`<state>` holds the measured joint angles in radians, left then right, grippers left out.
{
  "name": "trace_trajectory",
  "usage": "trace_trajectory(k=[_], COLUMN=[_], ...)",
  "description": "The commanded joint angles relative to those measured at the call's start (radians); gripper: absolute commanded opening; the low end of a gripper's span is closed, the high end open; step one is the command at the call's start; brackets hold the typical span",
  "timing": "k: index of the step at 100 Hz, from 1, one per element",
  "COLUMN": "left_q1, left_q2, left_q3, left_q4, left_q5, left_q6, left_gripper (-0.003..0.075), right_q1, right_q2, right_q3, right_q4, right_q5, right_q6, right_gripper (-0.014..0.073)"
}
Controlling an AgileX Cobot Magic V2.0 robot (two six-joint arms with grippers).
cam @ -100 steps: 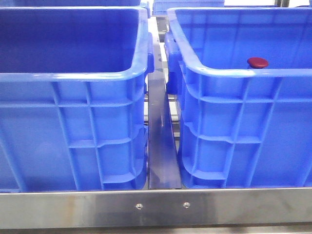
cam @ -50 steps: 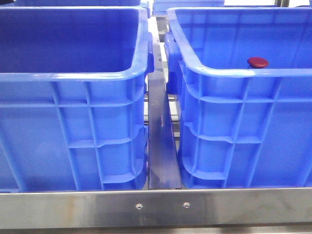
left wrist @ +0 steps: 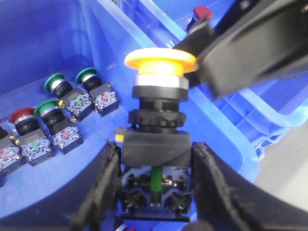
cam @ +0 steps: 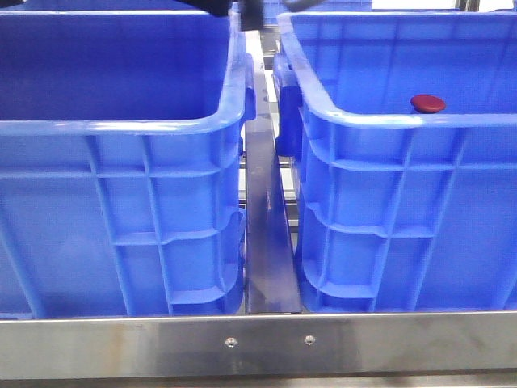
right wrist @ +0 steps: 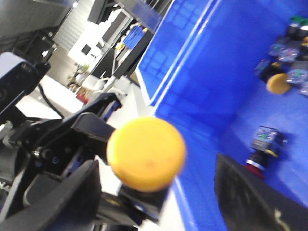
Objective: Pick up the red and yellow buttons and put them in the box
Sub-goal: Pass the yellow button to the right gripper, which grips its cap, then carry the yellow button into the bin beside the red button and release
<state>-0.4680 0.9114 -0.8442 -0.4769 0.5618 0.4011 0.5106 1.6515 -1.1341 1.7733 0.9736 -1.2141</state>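
My left gripper point(left wrist: 155, 159) is shut on the black body of the yellow button point(left wrist: 160, 61) and holds it upright above the blue crates. My right gripper point(right wrist: 156, 166) is open, its fingers point(right wrist: 62, 197) standing on either side of the yellow cap point(right wrist: 147, 154) without touching it. One right finger also shows beside the cap in the left wrist view point(left wrist: 250, 43). A dark red button point(cam: 427, 103) rests inside the right crate point(cam: 404, 121); it also shows in the left wrist view point(left wrist: 201, 12). In the front view only a dark arm part point(cam: 230, 8) shows at the top edge.
The left crate point(left wrist: 110, 53) holds several buttons on contact blocks: green ones point(left wrist: 57, 84) and a red one point(left wrist: 20, 115). The right wrist view shows another yellow button point(right wrist: 278, 83) and a red one point(right wrist: 257, 161) on a crate floor. A steel rail point(cam: 266, 242) runs between the crates.
A dark arm part has come into the top edge of the front view above the gap between the crates. The red button in the right crate has not moved.
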Motion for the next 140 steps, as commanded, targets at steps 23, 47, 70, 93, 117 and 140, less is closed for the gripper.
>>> trace_trajectory(k=[23,47,70,93,117,140], left_q1=[-0.007,-0.007,-0.007,0.024,0.193,0.439], left_q2=[-0.006,-0.006,-0.006,-0.032,-0.105,-0.189], left_q3=[-0.032,-0.032,-0.032,-0.032,-0.030,-0.027], left_q4=[-0.030,-0.030,-0.030,-0.028,-0.008,0.024], left_q5=[-0.070,-0.068,-0.068,-0.072,-0.042,0.021], left_q6=[0.002,0.002,0.002,-0.004,-0.005,-0.005], left_gripper=[0.0029,0.0239,0.0611,0.0608,0.0608,0.0608], right_q1=[0.022,0.022,0.015,-0.052,-0.183,-0.302], right_q2=[-0.016,-0.016,-0.016,-0.019,-0.070,-0.175], right_q3=[-0.089,-0.089,-0.089,-0.089,-0.085,-0.085], right_q4=[0.146,0.124,0.114,0.111,0.026,-0.121], right_q5=[0.077,0.091,0.069,0.059,0.054,0.023], right_q6=[-0.002,-0.002,-0.019,-0.078,-0.080,-0.080], right_gripper=[0.0315,0.0153,0.0151,0.0151,0.0151,0.0151])
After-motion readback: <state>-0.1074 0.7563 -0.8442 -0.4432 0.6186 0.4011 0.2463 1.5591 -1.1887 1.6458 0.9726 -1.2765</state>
